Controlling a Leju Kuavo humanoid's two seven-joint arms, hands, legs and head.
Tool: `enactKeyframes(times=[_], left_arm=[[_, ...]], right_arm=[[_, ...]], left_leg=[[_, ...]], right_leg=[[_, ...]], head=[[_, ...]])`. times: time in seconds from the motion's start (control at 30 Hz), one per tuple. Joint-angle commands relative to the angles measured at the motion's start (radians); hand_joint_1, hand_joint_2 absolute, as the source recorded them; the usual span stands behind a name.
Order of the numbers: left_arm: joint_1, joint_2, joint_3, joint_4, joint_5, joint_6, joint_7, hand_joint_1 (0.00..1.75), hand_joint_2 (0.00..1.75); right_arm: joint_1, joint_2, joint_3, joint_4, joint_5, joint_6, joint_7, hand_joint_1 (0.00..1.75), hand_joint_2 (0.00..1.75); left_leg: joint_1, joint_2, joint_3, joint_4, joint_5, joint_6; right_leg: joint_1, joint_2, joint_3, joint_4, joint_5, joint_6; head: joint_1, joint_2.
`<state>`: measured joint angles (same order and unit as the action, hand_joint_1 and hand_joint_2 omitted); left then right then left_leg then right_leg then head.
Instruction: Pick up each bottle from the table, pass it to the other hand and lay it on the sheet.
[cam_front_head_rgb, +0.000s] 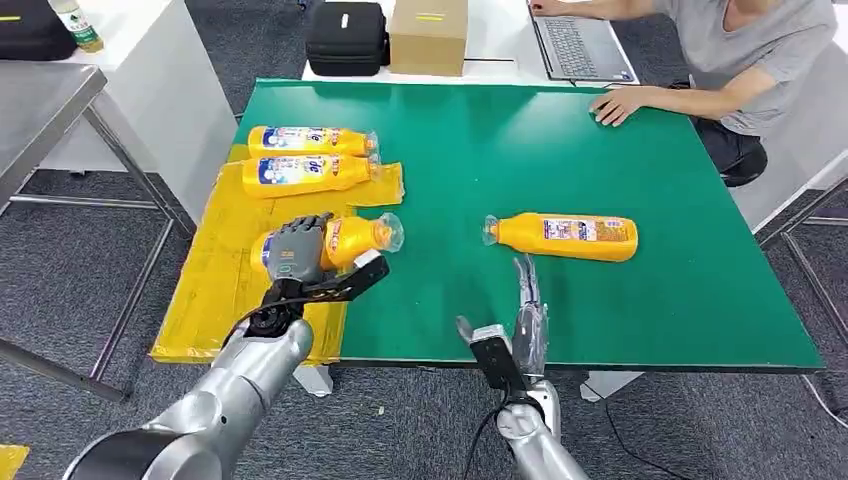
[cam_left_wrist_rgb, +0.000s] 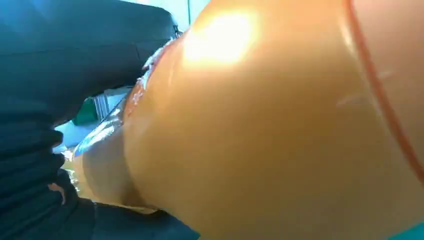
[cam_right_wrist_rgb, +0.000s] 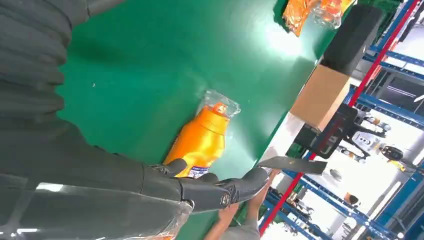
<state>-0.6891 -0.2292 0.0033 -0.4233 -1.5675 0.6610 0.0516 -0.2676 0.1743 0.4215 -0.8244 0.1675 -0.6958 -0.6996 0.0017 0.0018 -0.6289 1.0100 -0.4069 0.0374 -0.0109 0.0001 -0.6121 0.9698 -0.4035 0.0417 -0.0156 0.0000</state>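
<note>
Over the yellow sheet (cam_front_head_rgb: 215, 265), left fingers (cam_front_head_rgb: 300, 245) wrap a bottle (cam_front_head_rgb: 350, 238).

**Where my three cameras sit**

My head view looks forward and down from high on the body, taking in the whole green table (cam_front_head_rgb: 600, 160) with both arms rising from below. My left wrist camera is pressed right up against the bottle (cam_left_wrist_rgb: 280, 140) in the left hand (cam_front_head_rgb: 297, 248), too near for much else. My right wrist camera sits behind the right hand (cam_right_wrist_rgb: 100, 175), turned on its side, looking across the table at the lone bottle (cam_right_wrist_rgb: 200, 142), which my head view also shows (cam_front_head_rgb: 566, 236).
</note>
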Motion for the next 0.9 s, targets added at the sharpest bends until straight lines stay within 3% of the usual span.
enactKeyframes(times=[0.03, 0.13, 0.47, 0.53, 0.57, 0.6, 0.63, 0.9], left_arm=[[-0.084, 0.087, -0.321, 0.201, 0.008, -0.171, 0.112, 1.75, 1.75], [-0.085, 0.101, -0.392, 0.205, -0.003, -0.205, 0.125, 1.75, 1.75], [-0.048, 0.094, -0.424, 0.200, 0.003, -0.247, 0.108, 1.75, 1.75], [-0.037, 0.095, -0.421, 0.199, 0.003, -0.236, 0.117, 1.43, 1.75], [-0.037, 0.095, -0.421, 0.199, 0.003, -0.236, 0.117, 0.93, 1.75], [-0.035, 0.097, -0.435, 0.194, -0.003, -0.217, 0.122, 0.17, 1.75], [-0.032, 0.095, -0.432, 0.191, -0.002, -0.199, 0.121, 0.02, 1.75], [-0.023, 0.094, -0.469, 0.176, -0.001, -0.033, 0.156, 0.00, 1.75]], right_arm=[[-0.024, -0.028, 0.008, 0.001, -0.025, -0.002, 0.001, 0.00, 1.75], [-0.019, -0.028, 0.010, 0.001, -0.022, -0.002, 0.001, 0.00, 1.75], [-0.017, -0.039, 0.029, -0.008, -0.035, -0.002, 0.001, 0.00, 1.75], [-0.019, -0.039, 0.033, -0.007, -0.033, -0.002, 0.001, 0.00, 1.75], [-0.019, -0.039, 0.033, -0.007, -0.033, -0.002, 0.001, 0.00, 1.75], [-0.020, -0.037, 0.031, -0.004, -0.030, -0.002, 0.001, 0.00, 1.75], [-0.021, -0.036, 0.027, -0.003, -0.024, -0.002, 0.001, 0.00, 1.75], [-0.018, -0.030, 0.015, 0.010, -0.003, -0.002, 0.001, 0.00, 1.75]], left_leg=[[0.000, 0.001, 0.004, -0.001, -0.001, -0.001], [0.000, 0.002, 0.005, -0.001, -0.002, -0.001], [0.000, 0.002, 0.006, -0.001, -0.002, -0.002], [0.000, 0.002, 0.008, -0.002, -0.002, -0.002], [0.000, 0.003, 0.006, -0.002, -0.002, -0.001], [0.000, 0.002, 0.004, -0.001, -0.001, -0.001], [0.000, 0.002, 0.007, -0.002, -0.002, -0.002], [0.000, 0.001, 0.006, -0.002, -0.002, -0.002]], right_leg=[[0.000, 0.001, 0.003, 0.000, -0.001, -0.001], [0.000, 0.003, 0.004, 0.000, -0.001, -0.001], [0.000, 0.002, 0.005, -0.001, -0.001, -0.001], [0.000, 0.002, 0.007, -0.001, -0.002, -0.002], [0.000, 0.003, 0.006, -0.001, -0.001, -0.001], [0.000, 0.002, 0.004, -0.001, -0.001, -0.001], [0.000, 0.002, 0.007, -0.001, -0.002, -0.002], [0.000, 0.002, 0.006, -0.001, -0.002, -0.001]], head=[[0.001, 0.000], [0.000, 0.000], [0.001, 0.000], [0.000, 0.000], [0.000, 0.000], [0.000, 0.000], [0.000, 0.000], [0.000, 0.000]])
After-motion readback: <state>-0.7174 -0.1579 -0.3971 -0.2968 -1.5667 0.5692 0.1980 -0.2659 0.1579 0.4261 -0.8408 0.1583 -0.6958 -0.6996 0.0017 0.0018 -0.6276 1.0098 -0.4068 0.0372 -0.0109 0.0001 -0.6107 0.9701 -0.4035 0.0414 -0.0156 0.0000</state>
